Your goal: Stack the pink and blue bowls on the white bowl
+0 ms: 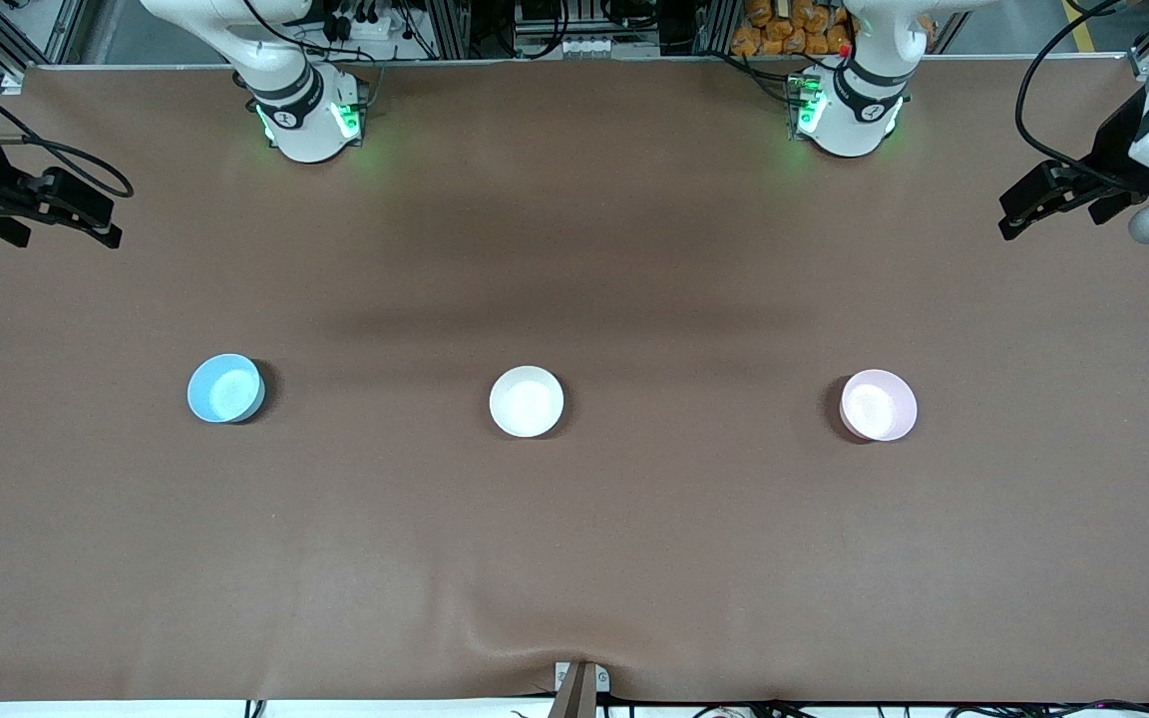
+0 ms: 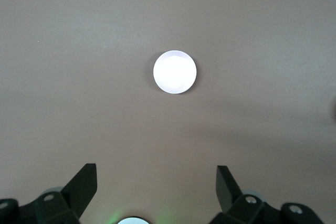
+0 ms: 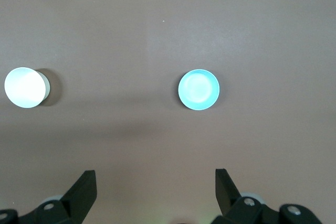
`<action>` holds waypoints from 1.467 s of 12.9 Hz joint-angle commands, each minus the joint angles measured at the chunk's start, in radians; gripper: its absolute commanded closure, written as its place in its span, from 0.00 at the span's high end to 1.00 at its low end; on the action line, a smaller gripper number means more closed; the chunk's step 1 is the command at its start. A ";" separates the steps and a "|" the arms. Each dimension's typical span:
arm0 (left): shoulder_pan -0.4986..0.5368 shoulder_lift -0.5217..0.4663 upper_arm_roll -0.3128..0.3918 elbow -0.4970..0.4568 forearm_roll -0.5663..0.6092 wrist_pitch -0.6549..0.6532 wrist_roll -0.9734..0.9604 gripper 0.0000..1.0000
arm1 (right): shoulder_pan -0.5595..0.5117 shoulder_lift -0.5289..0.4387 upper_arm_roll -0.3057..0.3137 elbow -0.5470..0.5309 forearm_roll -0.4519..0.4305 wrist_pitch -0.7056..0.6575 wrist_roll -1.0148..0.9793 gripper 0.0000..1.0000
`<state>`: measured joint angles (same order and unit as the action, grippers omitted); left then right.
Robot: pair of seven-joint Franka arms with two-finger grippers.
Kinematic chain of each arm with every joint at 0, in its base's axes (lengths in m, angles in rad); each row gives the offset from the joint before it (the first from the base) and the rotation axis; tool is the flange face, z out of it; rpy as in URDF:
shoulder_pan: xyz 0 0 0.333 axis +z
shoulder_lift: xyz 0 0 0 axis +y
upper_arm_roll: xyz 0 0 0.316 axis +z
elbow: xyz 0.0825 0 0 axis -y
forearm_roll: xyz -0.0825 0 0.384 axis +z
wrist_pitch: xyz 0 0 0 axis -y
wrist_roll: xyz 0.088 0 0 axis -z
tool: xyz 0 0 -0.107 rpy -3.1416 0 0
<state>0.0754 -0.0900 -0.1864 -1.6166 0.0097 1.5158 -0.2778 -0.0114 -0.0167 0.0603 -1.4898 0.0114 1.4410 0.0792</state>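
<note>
the pink bowl (image 1: 879, 405) sits toward the left arm's end of the table (image 1: 574, 558), the blue bowl (image 1: 225, 388) toward the right arm's end, the white bowl (image 1: 527, 401) between them, all three in a row and well apart. they look light, stiff and smooth, likely slippery plastic, so a pinch across the thin rim seems the best hold. the left gripper (image 1: 1058, 197) and right gripper (image 1: 51, 211) hang high over the table's ends, jaws apart, both empty and waiting.
</note>
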 commanded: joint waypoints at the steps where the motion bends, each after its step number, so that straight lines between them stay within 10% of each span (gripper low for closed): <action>1: 0.009 0.004 -0.002 -0.005 -0.017 -0.008 0.022 1.00 | -0.013 -0.009 0.010 -0.001 0.009 -0.008 -0.007 1.00; 19: 0.017 0.036 -0.002 -0.002 -0.016 -0.037 0.011 1.00 | -0.015 -0.011 0.010 -0.001 0.009 -0.010 -0.007 1.00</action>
<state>0.0830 -0.0527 -0.1867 -1.6158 0.0083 1.4933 -0.2757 -0.0114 -0.0168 0.0603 -1.4898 0.0114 1.4390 0.0792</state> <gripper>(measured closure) 0.000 0.000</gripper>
